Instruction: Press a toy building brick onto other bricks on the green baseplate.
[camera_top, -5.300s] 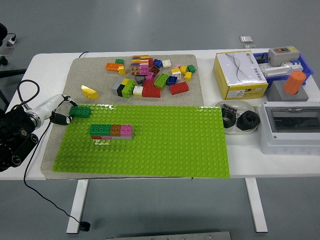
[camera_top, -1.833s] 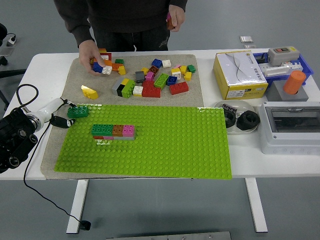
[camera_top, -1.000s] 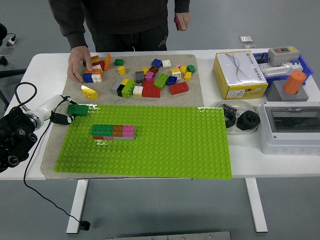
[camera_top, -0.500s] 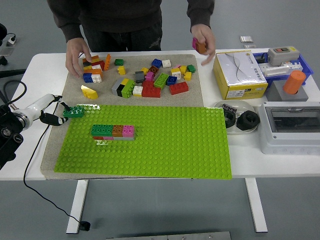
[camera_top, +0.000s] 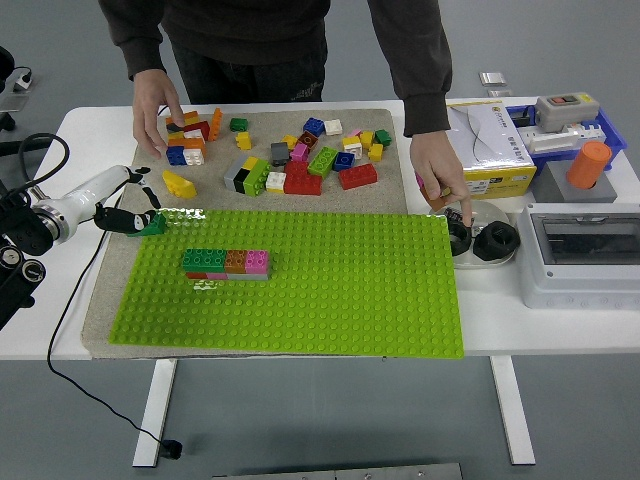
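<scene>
The green baseplate (camera_top: 300, 300) lies on a beige mat. On its left part stands a row of green, brown and pink bricks (camera_top: 225, 262) over a lower layer. My left hand (camera_top: 130, 215), white-shelled with black fingertips, is at the plate's far left corner, over a dark green brick (camera_top: 153, 224) that lies tilted at the plate's edge. A person stands at the far side. One of the person's hands (camera_top: 158, 105) rests on loose bricks (camera_top: 190, 135) on the mat. The other hand (camera_top: 438, 178) reaches down to the plate's far right corner with a small brick (camera_top: 440, 203) at its fingertips.
Several loose bricks (camera_top: 300, 160) lie on the mat behind the plate. A yellow box (camera_top: 495, 150), a blue bin (camera_top: 570, 125), an orange cylinder (camera_top: 588, 165), a grey enclosure (camera_top: 585, 250) and a white tray with black rings (camera_top: 480, 240) fill the right side.
The green brick now tilts. The person's hand came from the yellow box down to the plate's right corner.
</scene>
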